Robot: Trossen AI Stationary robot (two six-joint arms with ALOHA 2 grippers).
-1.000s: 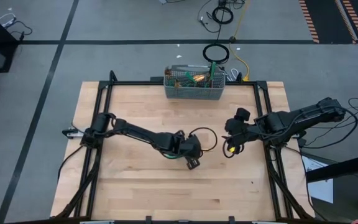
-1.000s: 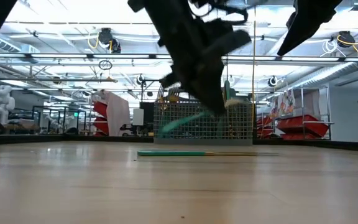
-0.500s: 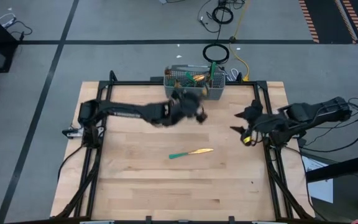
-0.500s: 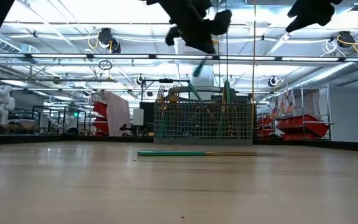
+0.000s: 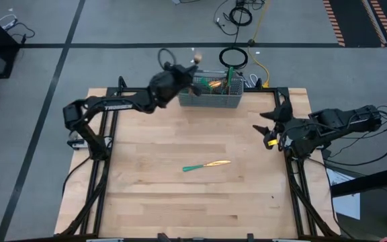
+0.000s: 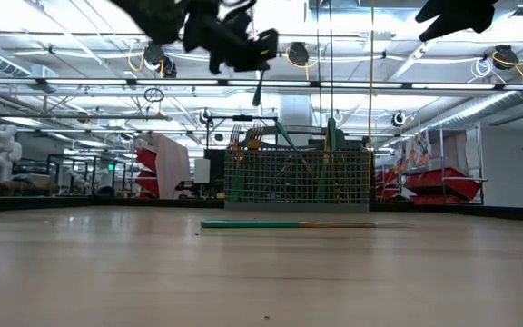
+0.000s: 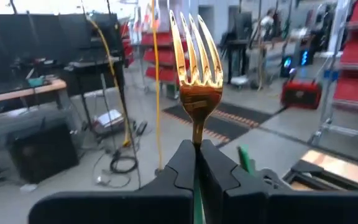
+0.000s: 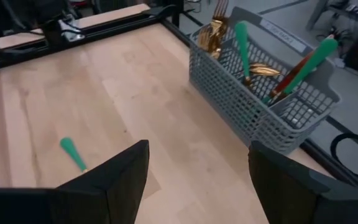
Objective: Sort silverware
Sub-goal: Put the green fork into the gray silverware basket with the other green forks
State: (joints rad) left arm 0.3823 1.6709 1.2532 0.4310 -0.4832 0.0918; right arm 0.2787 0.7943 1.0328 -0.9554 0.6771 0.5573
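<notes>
Wood counter (image 5: 146, 181): left gripper (image 7: 196, 163) pinches fork (image 7: 194, 62) above caddy (image 5: 210, 94); right gripper (image 8: 197, 180) wide, empty, knife (image 5: 207, 165) lying well off it.

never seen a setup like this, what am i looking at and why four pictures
Two robot arms work at a wooden table, each ending in a two-finger gripper. One camera looks down from above, one sits at tabletop level, and one rides on each wrist. The left gripper is shut on a gold fork, held up near the grey mesh caddy at the table's far edge. The right gripper waits open at the right side. One teal-handled piece lies on the table.
</notes>
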